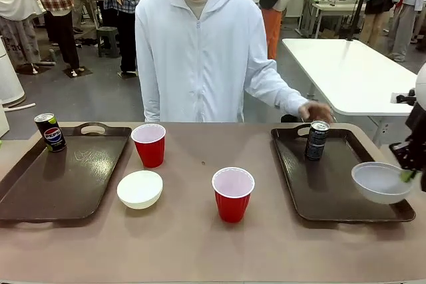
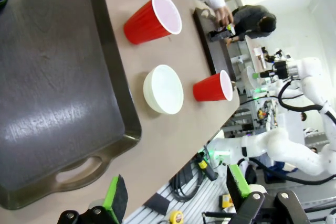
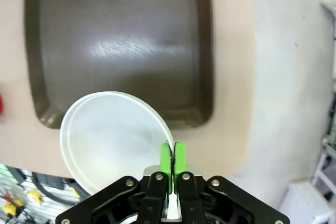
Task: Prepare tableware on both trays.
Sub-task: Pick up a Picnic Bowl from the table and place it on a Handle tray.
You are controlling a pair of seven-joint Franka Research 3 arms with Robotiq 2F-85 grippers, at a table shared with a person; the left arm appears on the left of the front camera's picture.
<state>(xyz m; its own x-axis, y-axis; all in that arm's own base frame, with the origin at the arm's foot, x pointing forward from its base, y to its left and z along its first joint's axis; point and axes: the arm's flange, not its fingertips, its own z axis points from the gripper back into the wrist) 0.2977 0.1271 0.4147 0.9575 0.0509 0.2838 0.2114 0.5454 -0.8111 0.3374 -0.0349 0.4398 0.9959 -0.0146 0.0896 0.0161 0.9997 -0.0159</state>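
Note:
My right gripper point(image 1: 407, 175) is shut on the rim of a pale grey-white bowl point(image 1: 381, 182), holding it over the near right corner of the right tray point(image 1: 333, 184). In the right wrist view the green pads point(image 3: 167, 158) pinch the bowl point(image 3: 110, 135) above the tray point(image 3: 121, 40). A dark can point(image 1: 317, 140) stands at that tray's far end, the person's hand point(image 1: 315, 111) just behind it. The left tray point(image 1: 60, 177) carries a can point(image 1: 50, 131) at its far corner. Between the trays stand two red cups point(image 1: 149, 144) point(image 1: 233, 194) and a cream bowl point(image 1: 140, 189). My left gripper point(image 2: 177, 190) is open out of the front view.
The person in a white hoodie point(image 1: 200, 51) stands at the table's far side. The left wrist view shows a red cup point(image 2: 152, 19), the cream bowl point(image 2: 164, 89) and the other cup point(image 2: 212, 86) beside the tray. Bare tabletop point(image 1: 200, 244) lies along the near edge.

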